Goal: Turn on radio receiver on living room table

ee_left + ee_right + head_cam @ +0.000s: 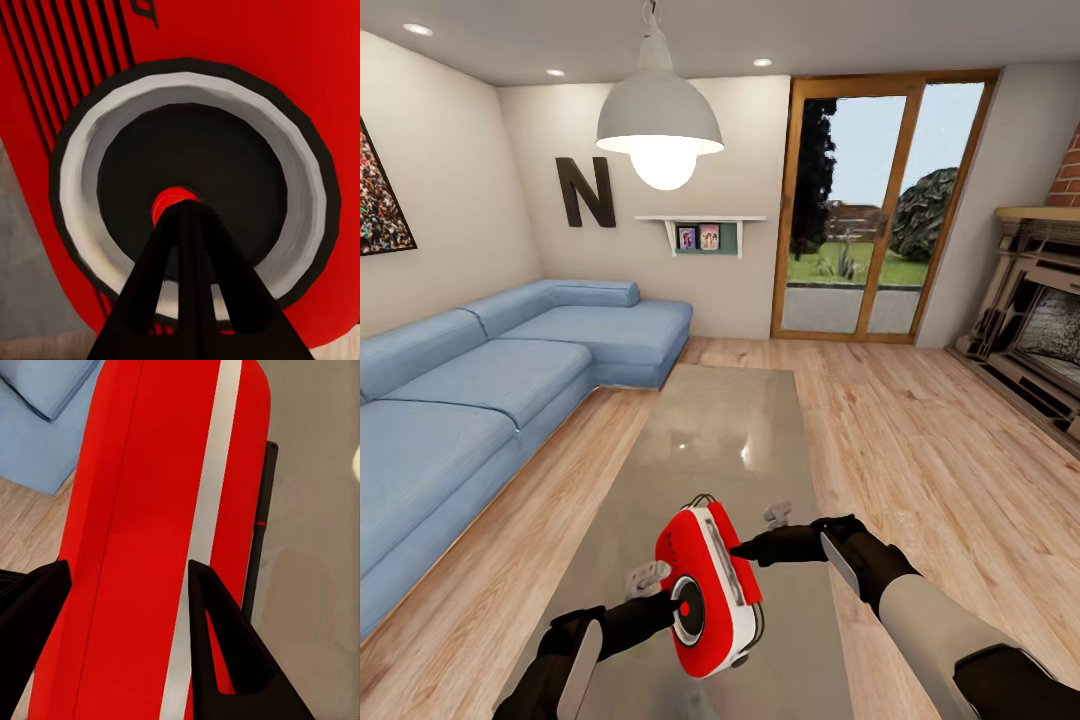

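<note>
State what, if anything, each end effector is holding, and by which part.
The right end effector grips the red radio across its narrow edge, one finger on each side. The left end effector holds nothing; its closed tips press the red centre of the dial.

Blue corner sofa (480,400), pendant lamp (659,120), brick fireplace (1040,330).

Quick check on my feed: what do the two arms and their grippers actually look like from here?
Both arms have black wrist sections with pale grey panels; the right forearm is a light grey-beige sleeve with a dark elbow joint. The left gripper and right gripper are matte black with tapering, wedge-shaped fingers with triangular cut-outs. Small light grey knobs sit near each wrist. No cables or markings are visible.
</note>
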Controlling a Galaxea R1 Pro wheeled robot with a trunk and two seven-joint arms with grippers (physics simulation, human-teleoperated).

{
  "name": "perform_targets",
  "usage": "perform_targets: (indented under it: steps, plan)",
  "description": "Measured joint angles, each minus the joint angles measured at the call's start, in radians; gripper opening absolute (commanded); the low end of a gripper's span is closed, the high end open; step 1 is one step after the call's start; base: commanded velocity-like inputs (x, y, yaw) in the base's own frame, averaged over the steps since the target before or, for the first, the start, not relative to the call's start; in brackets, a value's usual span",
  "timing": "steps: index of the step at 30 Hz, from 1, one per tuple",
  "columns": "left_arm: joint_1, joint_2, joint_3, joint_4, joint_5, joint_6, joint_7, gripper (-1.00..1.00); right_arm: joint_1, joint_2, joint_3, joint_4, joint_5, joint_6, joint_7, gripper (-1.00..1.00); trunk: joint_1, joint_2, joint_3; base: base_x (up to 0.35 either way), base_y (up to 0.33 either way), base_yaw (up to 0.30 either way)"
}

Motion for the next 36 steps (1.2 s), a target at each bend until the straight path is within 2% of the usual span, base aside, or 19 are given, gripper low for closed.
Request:
perform_targets:
  steps: [17, 21, 22, 24, 25, 27, 28, 30, 31, 32, 33, 36]
  plan:
    - [-0.004, -0.002, 0.0, 0.001, 0.0, 0.0, 0.001, -1.0, 0.0, 0.001, 0.004, 0.0, 0.002, -0.002, -0.001, -1.0, 0.0, 0.0, 0.0, 0.0, 0.0, 0.0]
    - [-0.005, -0.001, -0.001, 0.0, 0.0, 0.0, 0.0, -1.0, 0.0, -0.001, -0.001, 0.0, 0.006, -0.004, -0.035, -1.0, 0.0, 0.0, 0.0, 0.0, 0.0, 0.0]
    - [-0.005, -0.001, -0.001, 0.0, 0.001, 0.0, 0.0, -1.0, 0.0, -0.002, -0.004, 0.0, 0.008, -0.004, -0.083, -1.0, 0.0, 0.0, 0.0, 0.0, 0.0, 0.0]
    - [-0.004, -0.001, -0.001, -0.001, 0.001, 0.0, 0.0, -1.0, 0.0, -0.001, -0.001, 0.0, 0.013, -0.005, -0.222, -1.0, 0.0, 0.0, 0.0, 0.0, 0.0, 0.0]
    - [-0.005, -0.002, -0.001, -0.001, 0.003, 0.001, 0.0, -1.0, 0.001, 0.002, -0.005, -0.001, -0.014, 0.006, -0.347, -1.0, 0.0, 0.0, 0.0, 0.0, 0.0, 0.0]
    - [-0.004, -0.001, -0.001, -0.004, 0.003, 0.001, 0.0, -1.0, 0.0, 0.004, 0.0, 0.0, 0.019, -0.005, -0.604, -1.0, 0.0, 0.0, 0.0, 0.0, 0.0, 0.0]
    - [-0.004, -0.001, -0.001, -0.006, 0.003, 0.001, 0.002, -1.0, 0.0, 0.006, -0.002, -0.001, 0.02, -0.004, -0.649, -1.0, 0.0, 0.0, 0.0, 0.0, 0.0, 0.0]
    - [-0.004, -0.003, -0.001, -0.01, 0.003, 0.001, 0.024, -1.0, 0.0, 0.009, -0.005, -0.002, -0.005, 0.0, -0.691, -1.0, 0.0, 0.0, 0.0, 0.0, 0.0, 0.0]
    - [-0.004, -0.004, -0.001, -0.013, 0.003, 0.001, 0.045, -1.0, 0.0, 0.009, -0.004, -0.002, 0.005, 0.0, -0.717, -1.0, 0.0, 0.0, 0.0, 0.0, 0.0, 0.0]
    - [-0.003, -0.007, -0.001, -0.035, 0.003, 0.002, 0.104, -1.0, 0.0, 0.01, -0.005, -0.003, 0.0, 0.002, -0.777, -1.0, 0.0, 0.0, 0.0, 0.0, 0.0, 0.0]
    - [-0.001, -0.007, -0.001, -0.062, 0.004, 0.003, 0.136, -1.0, 0.0, 0.01, -0.004, -0.002, 0.016, 0.003, -0.816, -1.0, 0.0, 0.0, 0.0, 0.0, 0.0, 0.0]
    - [0.025, -0.007, -0.005, -0.168, 0.004, 0.012, 0.198, -1.0, 0.0, 0.013, -0.006, -0.003, -0.002, 0.008, -0.913, -1.0, 0.0, 0.0, 0.0, 0.0, 0.0, 0.0]
